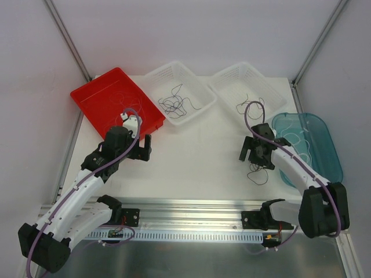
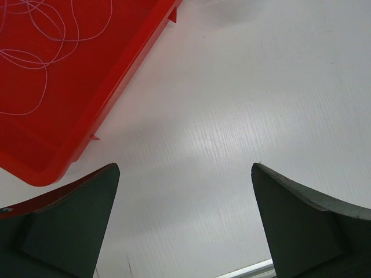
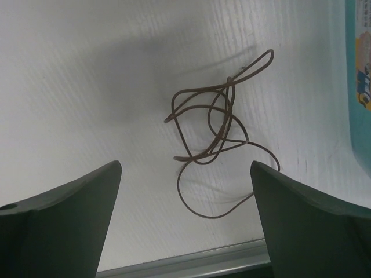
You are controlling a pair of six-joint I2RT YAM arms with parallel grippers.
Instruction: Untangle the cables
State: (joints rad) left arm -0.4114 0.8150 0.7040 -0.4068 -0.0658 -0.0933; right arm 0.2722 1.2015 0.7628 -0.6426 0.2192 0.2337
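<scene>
- The white table (image 1: 197, 162) has its widest bare stretch in the middle, between the two arms. The metal rail (image 1: 191, 205) runs along the near edge, and the containers line the far and right sides.
- The left gripper (image 2: 185, 174) sits just beside the near corner of the red tray (image 1: 95, 101). Its jaws are spread wide with nothing between them, only bare table beneath.
- The right gripper (image 3: 185, 168) is also released, with its jaws wide apart. It is close to the left rim of the teal tray (image 1: 324, 133).
- One tangled brown cable (image 3: 211, 133) lies loose on the table under the right gripper, looped over itself several times. It is near the rail and just clear of the teal tray.
- There are four containers: one red tray, two white baskets and one teal tray.
- The red tray holds thin pale cable (image 2: 35, 40) in loose loops.
- The left white basket (image 1: 156, 74) holds a dark tangle (image 1: 177, 104).
- The right white basket (image 1: 232, 78) holds a smaller dark bunch (image 1: 248, 106).
- The teal tray holds pale cable (image 1: 297, 139); I cannot count the strands.
</scene>
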